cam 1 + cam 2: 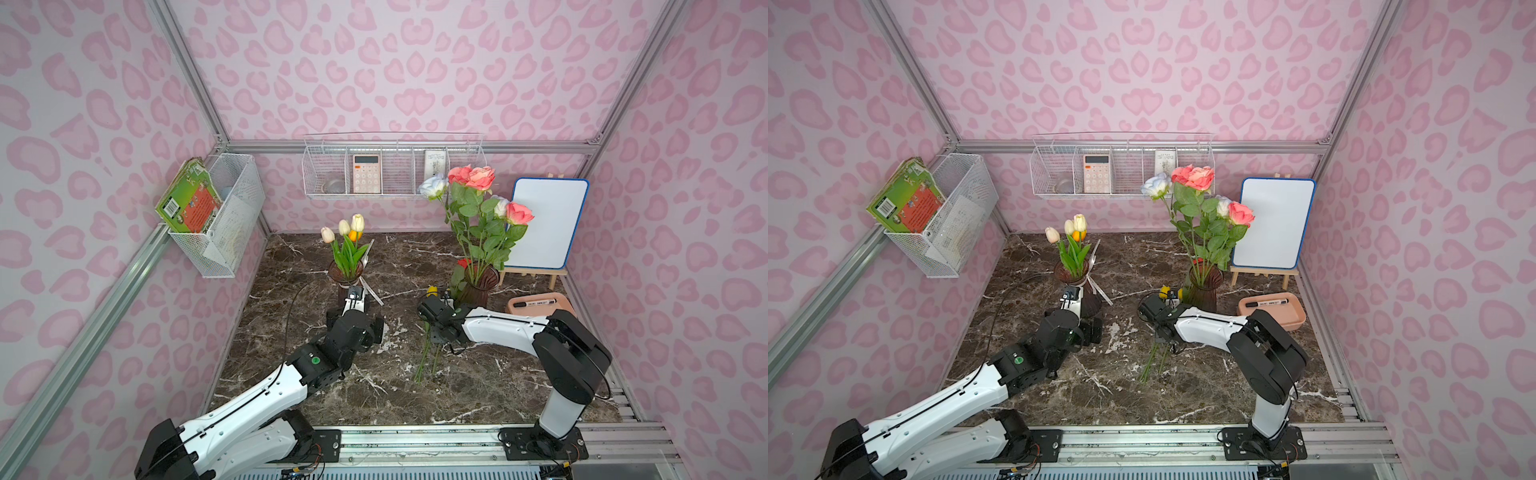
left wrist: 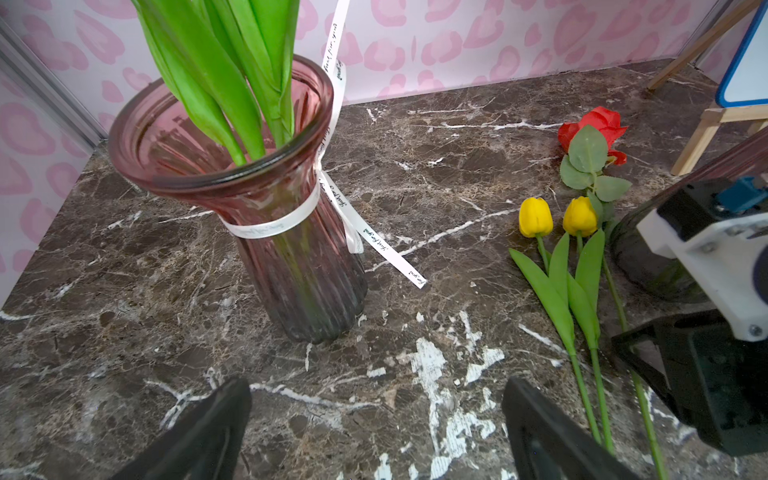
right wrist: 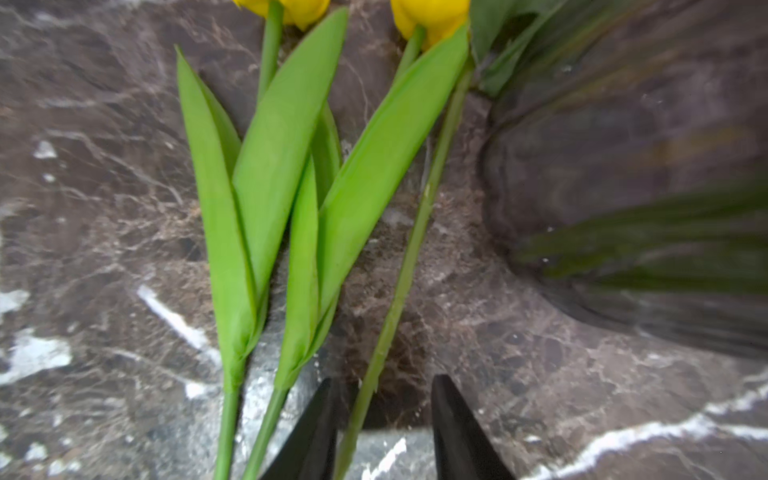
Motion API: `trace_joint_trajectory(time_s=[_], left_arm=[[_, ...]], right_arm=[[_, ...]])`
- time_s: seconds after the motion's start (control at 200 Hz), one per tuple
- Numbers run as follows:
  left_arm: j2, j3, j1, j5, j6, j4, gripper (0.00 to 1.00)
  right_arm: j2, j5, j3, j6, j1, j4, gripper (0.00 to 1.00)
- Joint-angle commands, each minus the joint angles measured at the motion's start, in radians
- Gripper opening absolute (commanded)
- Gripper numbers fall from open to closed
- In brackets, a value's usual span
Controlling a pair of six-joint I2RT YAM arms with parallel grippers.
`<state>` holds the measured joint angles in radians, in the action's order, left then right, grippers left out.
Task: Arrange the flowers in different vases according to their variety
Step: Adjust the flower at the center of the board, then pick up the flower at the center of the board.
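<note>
A ribboned vase (image 2: 291, 232) holds several cream and orange tulips (image 1: 347, 232). My left gripper (image 2: 376, 386) hovers open just in front of it, nothing between its fingers. The other vase (image 1: 480, 284) holds pink and white roses (image 1: 478, 178). On the table beside it lie two yellow tulips (image 2: 536, 216) and a red rose (image 2: 594, 124). My right gripper (image 3: 384, 380) is down at the table, open, straddling the rose's stem (image 3: 415, 232). The stem lies against one finger, while the other stands apart. The tulip stems (image 3: 226, 415) lie just outside the jaws.
A whiteboard on a wooden easel (image 1: 548, 222) stands behind the rose vase. A pink tray (image 1: 540, 305) with a marker sits at the right edge. Wire baskets hang on the back wall (image 1: 395, 174) and the left wall (image 1: 224, 216).
</note>
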<state>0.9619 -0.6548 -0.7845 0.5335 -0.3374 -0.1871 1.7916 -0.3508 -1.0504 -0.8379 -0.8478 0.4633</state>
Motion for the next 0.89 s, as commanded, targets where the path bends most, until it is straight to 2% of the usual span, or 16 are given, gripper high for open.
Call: trace_joint_trajectory(time_s=[0.0,0.1,0.345,0.4,0.6,0.815,0.89], left_arm=[[0.001,-0.005,0.0,-0.003,0.009,0.008,0.99],[0.002,-0.002,0.001,-0.002,0.011,0.011,0.98],[-0.002,-0.004,0.001,-0.001,0.012,0.008,0.99],[-0.004,-0.002,0.001,0.003,0.012,0.008,0.99],[-0.005,0.0,0.001,0.014,0.015,0.009,0.99],[-0.004,0.0,0.001,0.026,0.015,0.009,0.98],[-0.004,-0.001,0.001,0.024,0.014,0.009,0.99]], right_arm=[[0.027,0.022,-0.005,0.009,-0.003,-0.009,0.33],[0.049,0.038,-0.01,0.019,-0.008,-0.017,0.3],[0.084,0.122,-0.049,0.152,-0.037,-0.073,0.03],[0.096,0.147,-0.067,0.199,-0.049,-0.081,0.0],[0.121,0.157,-0.128,0.283,-0.082,-0.049,0.0],[0.022,0.2,-0.044,0.274,-0.07,-0.013,0.0],[-0.011,0.235,0.0,0.269,-0.049,-0.014,0.09]])
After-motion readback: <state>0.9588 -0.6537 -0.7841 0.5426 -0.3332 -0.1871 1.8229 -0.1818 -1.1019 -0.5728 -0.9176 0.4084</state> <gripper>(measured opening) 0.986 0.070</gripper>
